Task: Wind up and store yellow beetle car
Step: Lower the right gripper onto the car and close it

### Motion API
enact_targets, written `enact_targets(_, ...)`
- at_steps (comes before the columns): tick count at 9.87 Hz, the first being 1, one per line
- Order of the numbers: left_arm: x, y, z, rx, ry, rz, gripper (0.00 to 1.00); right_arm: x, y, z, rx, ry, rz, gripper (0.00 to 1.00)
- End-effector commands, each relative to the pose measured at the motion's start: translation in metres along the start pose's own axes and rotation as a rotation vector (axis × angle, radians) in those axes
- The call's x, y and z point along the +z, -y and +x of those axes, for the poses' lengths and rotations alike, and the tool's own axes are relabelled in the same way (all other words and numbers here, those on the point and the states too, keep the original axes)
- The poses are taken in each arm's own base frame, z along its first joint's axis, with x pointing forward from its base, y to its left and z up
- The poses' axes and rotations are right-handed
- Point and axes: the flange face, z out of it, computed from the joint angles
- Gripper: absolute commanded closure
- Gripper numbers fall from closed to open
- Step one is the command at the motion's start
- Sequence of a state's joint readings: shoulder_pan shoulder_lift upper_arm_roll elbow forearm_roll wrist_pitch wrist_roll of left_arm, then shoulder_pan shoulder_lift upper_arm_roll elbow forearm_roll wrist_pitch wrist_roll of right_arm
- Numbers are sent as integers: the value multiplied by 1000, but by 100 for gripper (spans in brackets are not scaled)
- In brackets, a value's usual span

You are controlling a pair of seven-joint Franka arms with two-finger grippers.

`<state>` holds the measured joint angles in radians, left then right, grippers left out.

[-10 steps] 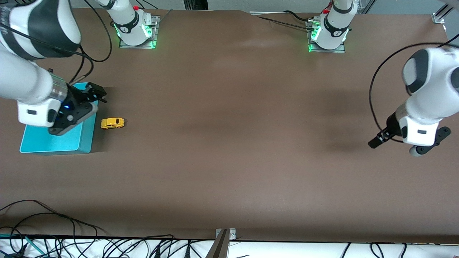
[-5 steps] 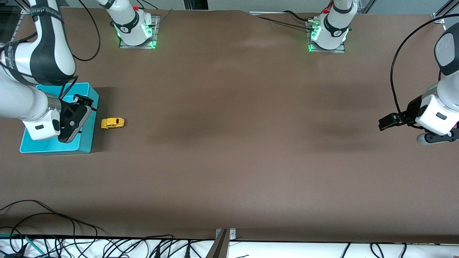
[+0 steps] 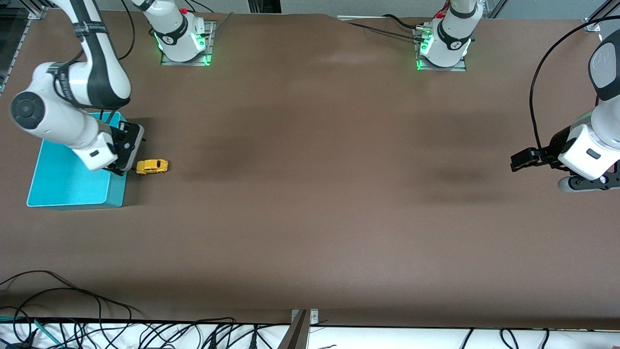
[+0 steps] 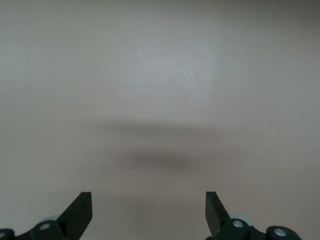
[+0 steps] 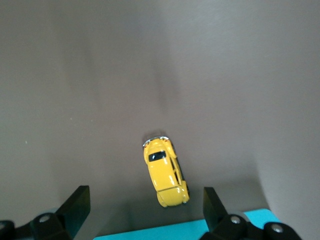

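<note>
The yellow beetle car (image 3: 152, 166) stands on the brown table beside the teal bin (image 3: 68, 182), toward the right arm's end. In the right wrist view the car (image 5: 165, 177) lies between the spread fingertips, just off the bin's rim (image 5: 180, 231). My right gripper (image 3: 122, 169) is open and empty, low over the bin's edge next to the car. My left gripper (image 3: 520, 160) is open and empty, up over bare table at the left arm's end, where it waits; its wrist view shows its gripper (image 4: 148, 212) over bare table.
The two arm bases (image 3: 183, 36) (image 3: 443, 41) stand along the table's edge farthest from the front camera. Loose cables (image 3: 97, 329) lie past the table's edge nearest that camera.
My right gripper has come down from over the bin and moved toward the car, now pointing down beside it. My left gripper has risen and drawn back toward its end. The car has not moved.
</note>
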<state>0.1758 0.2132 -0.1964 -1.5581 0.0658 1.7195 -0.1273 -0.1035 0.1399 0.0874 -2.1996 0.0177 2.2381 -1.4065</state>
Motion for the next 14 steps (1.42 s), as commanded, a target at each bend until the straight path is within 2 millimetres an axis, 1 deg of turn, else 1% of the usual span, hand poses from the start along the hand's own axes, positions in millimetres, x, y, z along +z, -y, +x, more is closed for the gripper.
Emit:
enact_targets(1,-9,-2,-3,29,7,-21,0,22,26,-30,-75,-8,-51,0)
enact_targets(2,-10,-3,-4,32,6,-21,0,39,27,-36,-112,-12,-72,0)
enact_targets(4,-9,-6,-4,38,7,-23,0,70,26,-43,-161,-18,-70,0)
enact_targets(5,-10,-8,-4,39,6,-27,0,89,30,-49,-175,-19,-87,0)
enact_targets(6,-10,-9,-4,40,6,-28,0,102,34,-51,-188,-18,-113,0)
enact_targets(9,-11,-7,-4,41,4,-24,0,115,34,-55,-193,-19,-120,0)
enact_targets(10,-21,-2,-2,40,-17,-28,0,116,32,-55,-197,-19,-131,0)
enact_targets(11,-25,-2,-1,72,-26,-30,0,116,31,-54,-200,-19,-139,0)
enact_targets(13,-26,-3,-1,82,-30,-28,0,113,29,-53,-203,-18,-145,0)
enact_targets(14,-25,-6,0,90,-27,-27,0,112,27,-53,-202,-18,-149,0)
